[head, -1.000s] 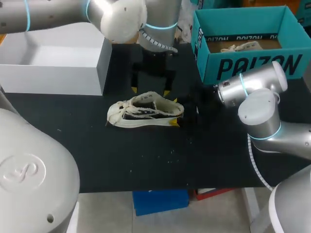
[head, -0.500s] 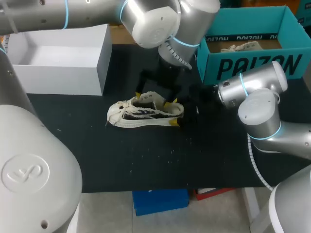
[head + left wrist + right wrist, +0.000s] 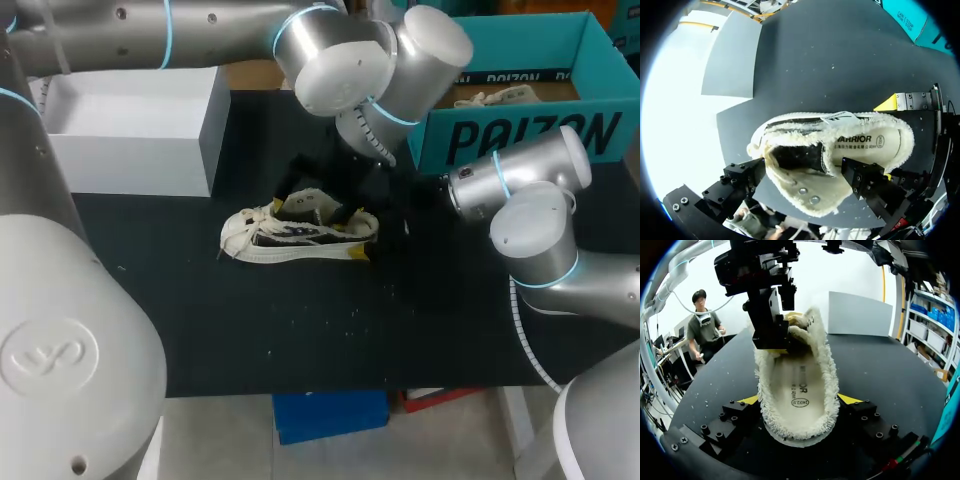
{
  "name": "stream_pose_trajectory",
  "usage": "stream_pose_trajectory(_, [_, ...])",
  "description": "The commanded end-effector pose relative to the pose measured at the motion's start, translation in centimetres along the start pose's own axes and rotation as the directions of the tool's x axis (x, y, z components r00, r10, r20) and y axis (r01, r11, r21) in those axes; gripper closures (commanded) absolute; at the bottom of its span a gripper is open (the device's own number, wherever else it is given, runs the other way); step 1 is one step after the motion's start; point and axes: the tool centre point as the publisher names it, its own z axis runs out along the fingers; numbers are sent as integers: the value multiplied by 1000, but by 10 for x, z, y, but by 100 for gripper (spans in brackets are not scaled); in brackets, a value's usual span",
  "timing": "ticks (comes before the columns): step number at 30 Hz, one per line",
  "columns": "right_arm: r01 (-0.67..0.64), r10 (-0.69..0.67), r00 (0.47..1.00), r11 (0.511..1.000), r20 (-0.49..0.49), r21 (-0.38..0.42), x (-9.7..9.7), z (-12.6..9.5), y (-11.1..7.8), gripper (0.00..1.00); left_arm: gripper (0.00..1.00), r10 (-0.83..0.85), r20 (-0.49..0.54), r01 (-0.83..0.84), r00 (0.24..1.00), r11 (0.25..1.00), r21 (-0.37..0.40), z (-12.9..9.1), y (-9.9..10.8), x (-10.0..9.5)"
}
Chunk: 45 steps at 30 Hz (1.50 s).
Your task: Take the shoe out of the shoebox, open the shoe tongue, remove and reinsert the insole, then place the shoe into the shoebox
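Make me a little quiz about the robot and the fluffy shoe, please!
1. Which end of the fluffy shoe sits between the fingers of the right gripper? A toe, B heel, C laces.
2. True or false: the shoe lies inside the teal shoebox.
3. Fill in: the left gripper is right over the shoe's ____.
Key: 1 B. 2 False, it lies on the black table. 3 opening.
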Motion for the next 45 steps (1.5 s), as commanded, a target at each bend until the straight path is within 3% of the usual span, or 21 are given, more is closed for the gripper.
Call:
stream_pose_trajectory(1, [-1,1,1000,1000,1,1,-1,4,-3,100,0,6,23,-6,1000,1000,13,-1,0,0])
stream_pose_trajectory(4, [-1,1,1000,1000,1,1,-1,4,-3,100,0,12,36,-12,999,1000,13,2,-1,-1])
stream_pose_trajectory(5, [-1,1,1000,1000,1,1,-1,4,-3,100,6,14,42,-14,999,1000,17,2,-2,-1])
stream_pose_trajectory(6, [-1,1,1000,1000,1,1,-1,4,-3,100,23,14,41,-14,999,1000,17,2,-2,-1])
stream_pose_trajectory(10, [-1,1,1000,1000,1,1,-1,4,-3,100,28,20,55,-22,998,999,23,2,-2,-2])
stream_pose_trajectory(12, [-1,1,1000,1000,1,1,-1,4,-3,100,51,24,61,-25,998,999,24,3,-2,-2])
stream_pose_trajectory(15, [-1,1,1000,1000,1,1,-1,4,-3,100,50,29,74,-31,997,999,23,4,-2,-2])
stream_pose_trajectory(17, [-1,1,1000,1000,1,1,-1,4,-3,100,56,30,75,-32,997,999,22,5,-2,-3])
stream_pose_trajectory(19, [-1,1,1000,1000,1,1,-1,4,-3,100,69,30,79,-32,996,999,24,5,-2,-4])
stream_pose_trajectory(20, [-1,1,1000,1000,1,1,-1,4,-3,100,83,30,80,-32,996,999,24,5,-2,-4])
stream_pose_trajectory(22, [-1,1,1000,1000,1,1,-1,4,-3,100,100,28,82,-30,996,999,26,5,-3,-4])
stream_pose_trajectory(36, [-1,1,1000,1000,1,1,-1,4,-3,100,100,-13,37,11,999,997,72,-11,-13,-6])
stream_pose_trajectory(45, [-1,1,1000,1000,1,1,-1,4,-3,100,100,-68,41,64,997,993,100,-13,-7,-31])
